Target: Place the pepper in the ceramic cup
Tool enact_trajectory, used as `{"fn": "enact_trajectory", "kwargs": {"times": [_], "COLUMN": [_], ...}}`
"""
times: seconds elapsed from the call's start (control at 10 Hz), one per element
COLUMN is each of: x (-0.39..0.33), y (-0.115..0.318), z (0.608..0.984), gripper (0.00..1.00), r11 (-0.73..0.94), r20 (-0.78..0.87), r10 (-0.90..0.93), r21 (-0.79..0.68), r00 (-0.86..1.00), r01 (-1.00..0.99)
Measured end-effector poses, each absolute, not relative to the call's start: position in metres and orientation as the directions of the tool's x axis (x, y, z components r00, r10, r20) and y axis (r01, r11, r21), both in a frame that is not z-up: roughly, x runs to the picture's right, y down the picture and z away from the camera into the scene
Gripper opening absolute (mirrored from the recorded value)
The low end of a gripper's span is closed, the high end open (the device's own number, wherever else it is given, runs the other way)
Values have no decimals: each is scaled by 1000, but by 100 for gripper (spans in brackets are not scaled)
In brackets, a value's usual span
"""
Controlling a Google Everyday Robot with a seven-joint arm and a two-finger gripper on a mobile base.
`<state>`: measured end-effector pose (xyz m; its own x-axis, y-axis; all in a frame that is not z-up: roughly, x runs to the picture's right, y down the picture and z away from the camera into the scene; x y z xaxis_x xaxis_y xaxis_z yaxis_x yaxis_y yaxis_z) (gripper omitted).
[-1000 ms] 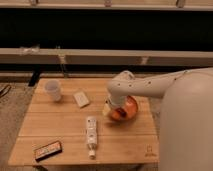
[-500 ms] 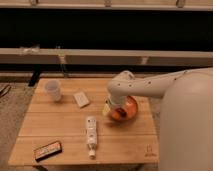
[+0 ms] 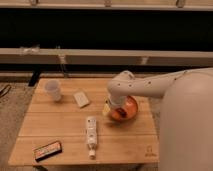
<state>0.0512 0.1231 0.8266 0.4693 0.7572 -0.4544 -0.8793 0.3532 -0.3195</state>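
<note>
Gripper (image 3: pixel 114 106) sits over the orange bowl (image 3: pixel 134 108), fingers released. Pepper not discernible, likely in the bowl beneath. Drop straight, pinch its middle, and clear the rim before crossing to the ceramic cup (image 3: pixel 53 90) at surface (image 3: pixel 60 127) left.

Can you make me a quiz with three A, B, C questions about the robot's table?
1. Where is the white cup? A) far left on the table B) under the table C) on the floor
2. What colour is the bowl by the gripper? A) blue B) orange C) green
3. How is the white tube bottle? A) standing up B) in the cup C) lying down
Answers: 1 A, it stands near the table's far left corner; 2 B, the bowl at the gripper is orange; 3 C, it lies flat mid-table.
</note>
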Motion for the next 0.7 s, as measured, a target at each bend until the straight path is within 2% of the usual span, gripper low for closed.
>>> {"fn": "enact_trajectory", "kwargs": {"times": [0.7], "x": [51], "y": [116], "z": [827], "gripper": [80], "r11": [359], "r20": [-449], "r10": [762], "r21": [-307], "r00": [467], "r01": [-881]}}
